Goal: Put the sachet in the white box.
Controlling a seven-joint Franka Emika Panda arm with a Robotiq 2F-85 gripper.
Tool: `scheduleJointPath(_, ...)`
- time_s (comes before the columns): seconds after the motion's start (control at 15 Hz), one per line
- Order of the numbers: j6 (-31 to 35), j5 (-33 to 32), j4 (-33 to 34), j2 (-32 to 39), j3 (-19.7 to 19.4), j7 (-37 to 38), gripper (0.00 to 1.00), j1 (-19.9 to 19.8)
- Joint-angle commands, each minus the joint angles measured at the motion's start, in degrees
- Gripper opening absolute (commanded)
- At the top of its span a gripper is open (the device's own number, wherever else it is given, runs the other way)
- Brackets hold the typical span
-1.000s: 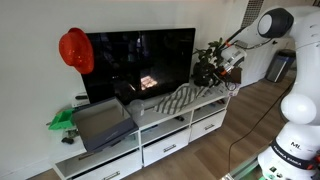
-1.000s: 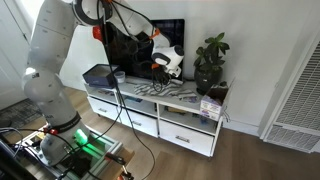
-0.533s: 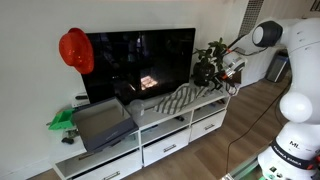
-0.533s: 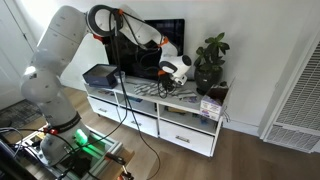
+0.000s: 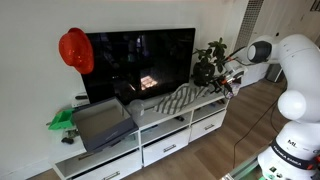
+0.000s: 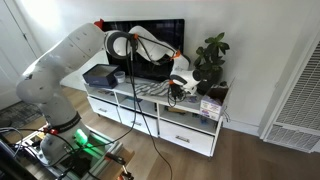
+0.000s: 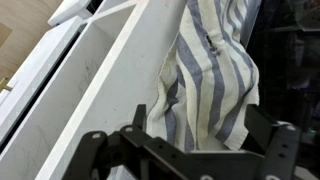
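My gripper (image 6: pixel 178 90) hangs low over the right end of the white TV stand (image 6: pixel 190 118), next to the plant; it also shows in an exterior view (image 5: pixel 227 84). In the wrist view its fingers (image 7: pixel 190 150) are spread wide with nothing between them, right above a blue-and-white striped cloth (image 7: pixel 212 70) lying on the stand's top (image 7: pixel 105 75). A small whitish box (image 6: pixel 210 105) sits at the stand's end, just past the gripper. I cannot pick out the sachet in any view.
A large grey bin (image 5: pixel 100 125) stands at the other end of the stand, with a green object (image 5: pixel 62 120) beside it. A TV (image 5: pixel 140 60) with a red hat (image 5: pixel 75 50) on its corner stands behind. A potted plant (image 6: pixel 210 60) is close to the gripper.
The arm has swung down and toward the stand's plant end; the gripper has dropped from plant-pot height to just above the striped cloth.
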Motion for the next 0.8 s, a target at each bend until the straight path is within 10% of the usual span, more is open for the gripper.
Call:
scheduleJointPath(0.0,-2.54,0.45,11.81,8.68,1.54,1.79,1.00,-2.11)
scheduleJointPath(0.33,-4.12,-0.20,21.50,16.13,2.98,4.56,1.00,-4.21)
scheduleJointPath(0.53,-3.84,-0.85,26.34,19.75,3.51,6.68,0.77,-5.04)
scheduleJointPath(0.73,-3.83,-1.80,30.23,22.62,3.89,8.47,0.77,-5.68)
